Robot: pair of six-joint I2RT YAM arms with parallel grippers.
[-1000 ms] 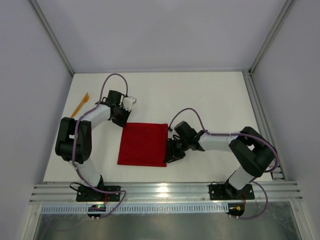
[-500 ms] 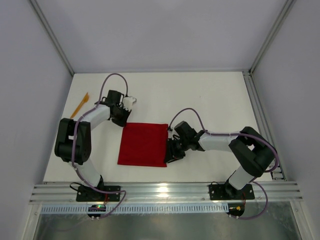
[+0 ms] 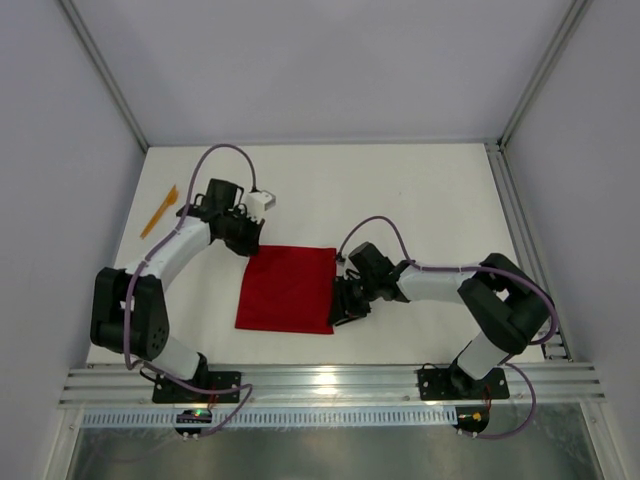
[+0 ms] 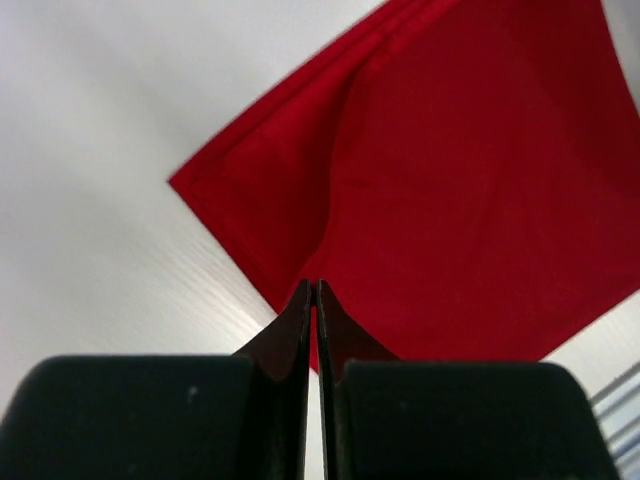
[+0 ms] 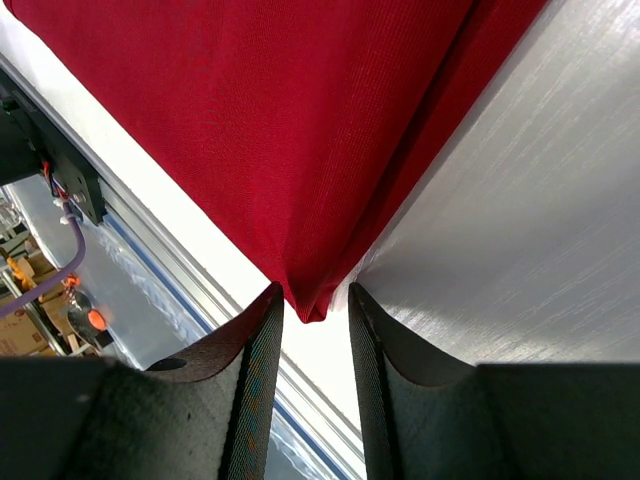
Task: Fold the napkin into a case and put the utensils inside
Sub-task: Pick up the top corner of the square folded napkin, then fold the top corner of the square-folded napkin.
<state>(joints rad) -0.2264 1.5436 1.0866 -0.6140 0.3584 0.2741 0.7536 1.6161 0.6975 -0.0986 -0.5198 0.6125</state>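
Note:
The red napkin (image 3: 288,290) lies flat as a rectangle in the middle of the white table. My left gripper (image 3: 247,243) sits at its far left corner, and in the left wrist view (image 4: 316,287) its jaws are shut on the napkin (image 4: 480,180), with a crease running up to the tips. At the napkin's near right corner my right gripper (image 3: 340,312) is open. In the right wrist view (image 5: 313,292) that corner of the napkin (image 5: 250,120) hangs between the jaws, touching neither. One orange utensil (image 3: 160,210) lies by the left wall.
An aluminium rail (image 3: 330,380) runs along the table's near edge, just beyond the right gripper. Grey walls and frame posts (image 3: 100,75) close in the left, right and far sides. The left arm's elbow (image 3: 125,315) stands near the front left.
My left gripper has closed at the napkin's far left corner, and the left arm's elbow has swung out to the left and nearer. The right arm and the napkin have stayed put.

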